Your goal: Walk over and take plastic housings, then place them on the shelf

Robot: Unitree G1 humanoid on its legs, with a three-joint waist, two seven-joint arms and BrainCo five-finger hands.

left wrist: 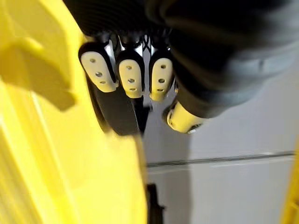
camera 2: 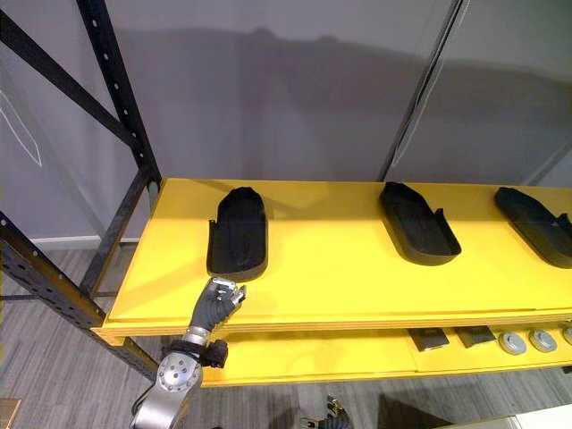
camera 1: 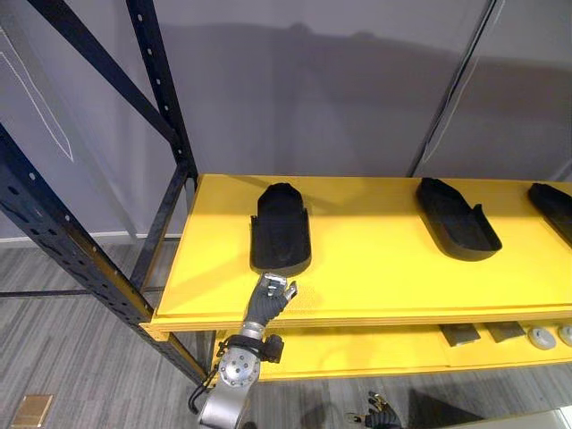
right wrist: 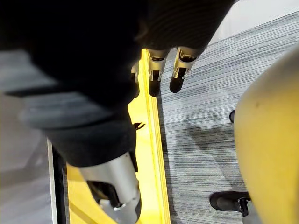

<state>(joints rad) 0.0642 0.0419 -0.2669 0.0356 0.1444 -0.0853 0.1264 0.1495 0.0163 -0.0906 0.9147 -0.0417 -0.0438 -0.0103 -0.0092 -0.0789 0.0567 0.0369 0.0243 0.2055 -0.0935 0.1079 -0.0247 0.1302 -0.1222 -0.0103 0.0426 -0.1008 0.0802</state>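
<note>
While the left hand (camera 1: pixel 268 302) sits over the front edge of the yellow shelf board (camera 1: pixel 375 273), its fingers are relaxed, slightly apart, and hold nothing. Just beyond its fingertips lies a black shoe-shaped plastic housing (camera 1: pixel 281 228); contact cannot be confirmed. A second black housing (camera 1: pixel 458 222) and a third black housing (camera 1: pixel 554 204) lie well to that hand's right. The right hand (right wrist: pixel 179 70) hangs low beside the shelf edge, its fingers loosely straight and empty.
</note>
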